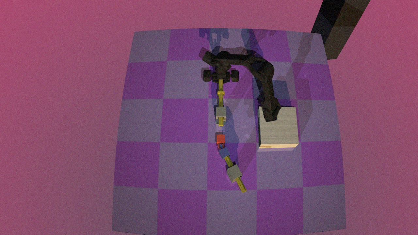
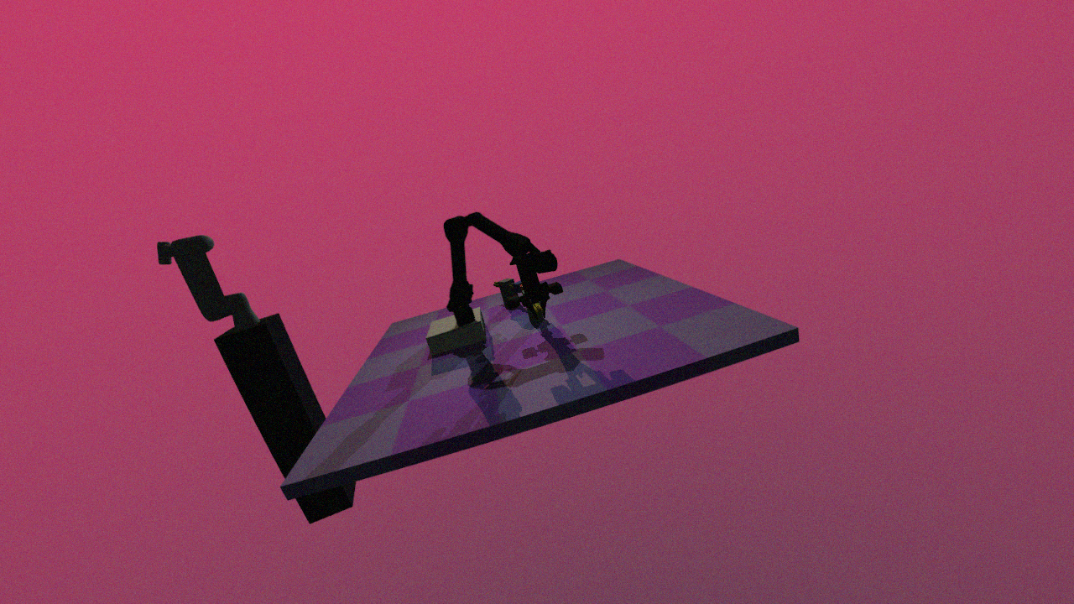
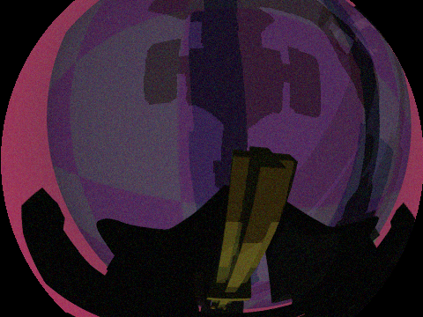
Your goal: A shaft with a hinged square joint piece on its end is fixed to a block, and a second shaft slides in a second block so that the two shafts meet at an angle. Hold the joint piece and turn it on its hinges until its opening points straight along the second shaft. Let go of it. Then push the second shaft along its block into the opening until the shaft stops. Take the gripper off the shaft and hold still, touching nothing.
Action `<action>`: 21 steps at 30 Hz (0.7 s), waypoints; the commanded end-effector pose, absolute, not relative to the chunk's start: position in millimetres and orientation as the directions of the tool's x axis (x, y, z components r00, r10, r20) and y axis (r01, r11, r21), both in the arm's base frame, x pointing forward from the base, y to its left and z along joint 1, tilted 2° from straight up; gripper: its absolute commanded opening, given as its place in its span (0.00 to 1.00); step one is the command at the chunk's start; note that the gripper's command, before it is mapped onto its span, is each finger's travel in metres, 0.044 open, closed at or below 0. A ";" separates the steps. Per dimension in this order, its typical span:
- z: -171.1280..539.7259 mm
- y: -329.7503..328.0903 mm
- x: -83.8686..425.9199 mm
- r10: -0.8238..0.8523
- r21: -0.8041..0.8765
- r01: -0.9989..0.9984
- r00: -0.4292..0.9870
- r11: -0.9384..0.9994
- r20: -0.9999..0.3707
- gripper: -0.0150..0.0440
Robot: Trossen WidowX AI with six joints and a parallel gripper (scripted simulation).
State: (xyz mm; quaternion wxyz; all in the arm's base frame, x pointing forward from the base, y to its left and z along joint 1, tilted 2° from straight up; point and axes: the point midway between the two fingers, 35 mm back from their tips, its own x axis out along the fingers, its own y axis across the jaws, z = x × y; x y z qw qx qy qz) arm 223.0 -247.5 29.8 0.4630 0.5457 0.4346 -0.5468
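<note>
Top view: my fingers (image 1: 220,79) (image 2: 537,319) sit above centre in the frame, narrowed to a partial gap and clamped on the far end of the sliding shaft (image 1: 221,100) (image 3: 264,198). Wrist view agrees: yellow shaft running up out of the dark fingers, right of centre (murky light, but the grip reads well enough).

Shaft passes through its grey block (image 1: 220,112), near end poking out below. Under that, just left of the lower middle, the red joint piece (image 1: 220,138), apart from the shaft tip, a short gap between. It looks squared up to the shaft. Blue part (image 1: 224,152) hinged beneath it, then the fixed shaft (image 1: 241,184) slanting down and right through the second block (image 1: 234,173). All over the checkered bench (image 1: 181,210) (image 2: 713,349).

Step in hand, my judgement: turning done, joint let go, now the push. Shaft not yet in the opening.

Next: drive straight down the frame along the block's line, grip firm, no sideways load, until the shaft stops. Sliding off line could bind it in the block or catch the opening's rim. After that, open up, back off, hold still.
</note>
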 end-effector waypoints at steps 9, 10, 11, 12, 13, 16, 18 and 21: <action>29.7 -245.2 223.5 -0.030 0.026 0.981 0.020 -0.194 -0.999 0.25; 29.6 -244.0 223.8 -0.030 0.024 0.981 0.018 -0.195 -0.999 0.25; 29.5 -242.7 224.1 -0.029 0.021 0.981 0.016 -0.195 -0.999 0.25; 29.4 -241.3 224.4 -0.028 0.019 0.981 0.014 -0.195 -1.000 0.25; 29.3 -239.8 224.7 -0.027 0.017 0.981 0.011 -0.196 -1.000 0.25; 29.1 -235.2 225.7 -0.025 0.011 0.980 0.006 -0.197 -1.000 0.25; 29.0 -232.4 226.3 -0.024 0.008 0.980 0.003 -0.197 -1.000 0.25; 28.8 -228.0 227.2 -0.023 0.006 0.980 0.001 -0.197 -1.000 0.25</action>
